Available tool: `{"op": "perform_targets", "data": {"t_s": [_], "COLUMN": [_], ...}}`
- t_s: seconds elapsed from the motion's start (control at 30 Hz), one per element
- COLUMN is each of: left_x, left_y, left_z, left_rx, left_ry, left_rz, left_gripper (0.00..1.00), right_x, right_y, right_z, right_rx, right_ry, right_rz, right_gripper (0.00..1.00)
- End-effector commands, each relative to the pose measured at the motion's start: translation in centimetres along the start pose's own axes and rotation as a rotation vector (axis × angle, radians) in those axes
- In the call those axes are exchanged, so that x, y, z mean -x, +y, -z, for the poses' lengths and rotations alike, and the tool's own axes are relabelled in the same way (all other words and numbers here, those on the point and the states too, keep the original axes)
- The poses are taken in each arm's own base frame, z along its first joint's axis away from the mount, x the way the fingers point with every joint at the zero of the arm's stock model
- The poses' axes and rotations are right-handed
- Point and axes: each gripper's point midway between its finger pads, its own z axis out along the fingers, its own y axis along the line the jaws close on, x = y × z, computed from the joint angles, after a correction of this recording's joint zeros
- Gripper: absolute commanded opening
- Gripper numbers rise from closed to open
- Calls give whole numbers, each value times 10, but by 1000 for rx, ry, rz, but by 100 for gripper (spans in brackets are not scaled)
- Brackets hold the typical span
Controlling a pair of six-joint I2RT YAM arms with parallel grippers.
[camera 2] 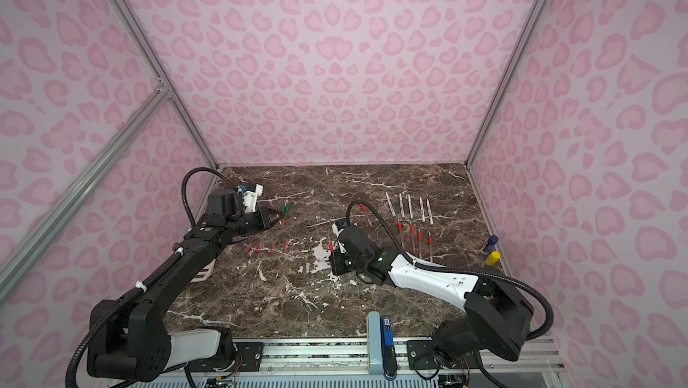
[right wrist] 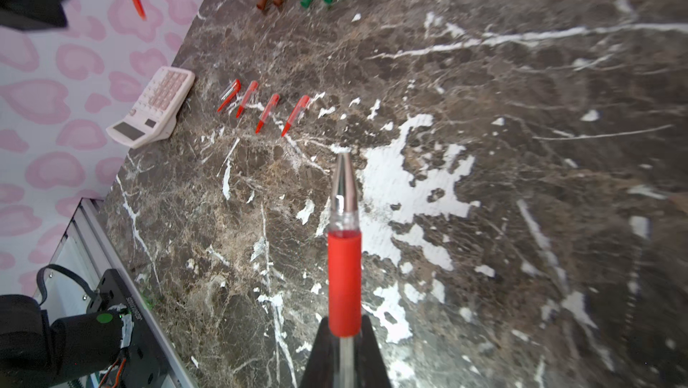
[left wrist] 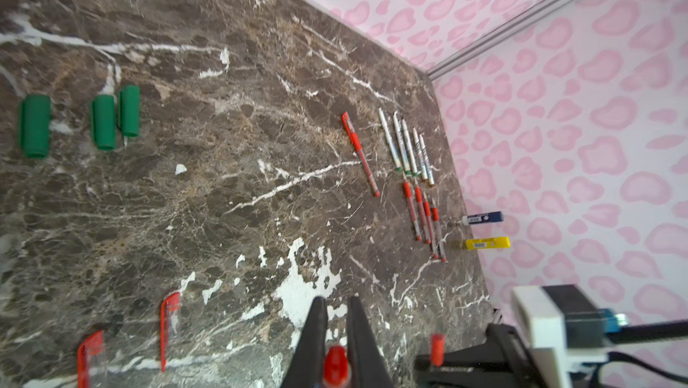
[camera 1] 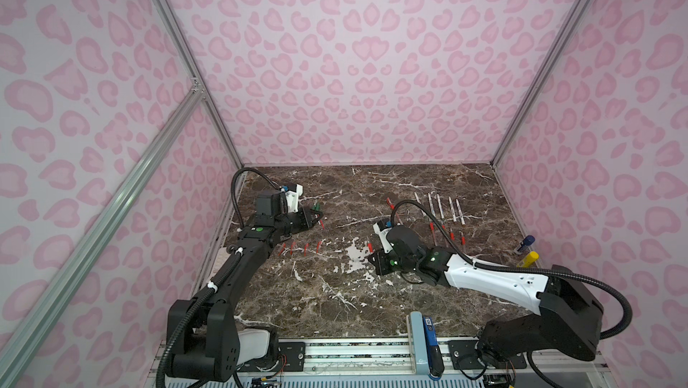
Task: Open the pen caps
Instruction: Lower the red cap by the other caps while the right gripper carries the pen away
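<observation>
A bare-tipped pen [right wrist: 344, 256] is clamped in the right gripper [right wrist: 344, 326]. A red cap [left wrist: 335, 363], judged its own, is pinched in the left gripper [left wrist: 337, 304], well apart. Loose caps [right wrist: 268, 110] are rowed at left and pens [camera 1: 439, 205] far right, seemingly for sorting.

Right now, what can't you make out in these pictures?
- Calculator: both top views, mostly behind the left arm.
- Red cap in left gripper: left wrist view, blurred, cut by the edge.
- Pen in right gripper: right wrist view, back end cut off.
- Print on white pens: top views, too small.
</observation>
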Motion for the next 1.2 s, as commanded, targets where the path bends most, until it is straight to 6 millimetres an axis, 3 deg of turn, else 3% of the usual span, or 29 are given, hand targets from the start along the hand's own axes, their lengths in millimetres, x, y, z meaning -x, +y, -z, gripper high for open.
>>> {"op": "perform_targets", "data": {"t_s": [0.0, 0.27, 0.57, 0.67, 1.17], "left_x": [-24, -68, -78, -84, -86], "left_y": [21, 49, 78, 88, 108], "left_z": [-14, -48, -72, -76, -84], "left_rx": [95, 201, 316, 343, 430], "left_ry": [74, 267, 359, 381, 416], "left_rz": [-48, -86, -42, -13, 15], "left_gripper": [3, 3, 3, 8, 23], "right_x": [-3, -3, -12, -13, -14], "right_y": [-30, -70, -95, -102, -131], "right_z": [11, 46, 64, 67, 83], "right_rx": [-93, -196, -262, -266, -297], "right_ry": [4, -44, -56, -87, -118], "right_rz": [-51, -115, -149, -165, -231], "right_gripper": [0, 0, 0, 0, 0]}}
